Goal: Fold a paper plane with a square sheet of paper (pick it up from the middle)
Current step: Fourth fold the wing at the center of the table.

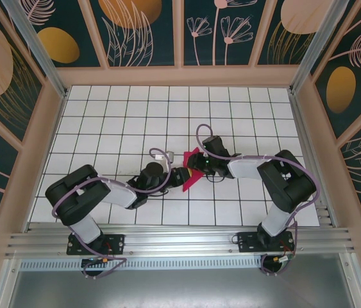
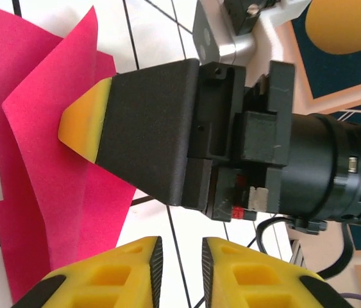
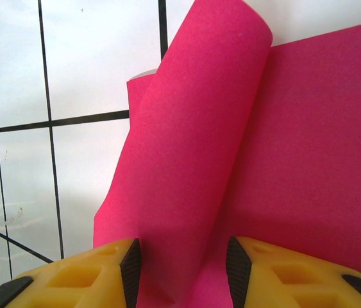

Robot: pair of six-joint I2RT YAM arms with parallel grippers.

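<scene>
Thin magenta-pink square sheet of paper (image 1: 188,180) (image 2: 33,192) (image 3: 283,160) lies mid white grid-tiled worktop (image 1: 116,115). Sheet partly folded, one flap curled up off flat part. Right gripper (image 1: 197,168) (image 3: 181,247) over sheet. Its jaws parted, raised flap standing between them, no tight pinch visible. Its yellow fingertip (image 2: 84,125) sits against flap. Left gripper (image 1: 179,174) (image 2: 180,247) at sheet's left side. Its jaws released, narrow gap, bare tile between, grasping nothing.
</scene>
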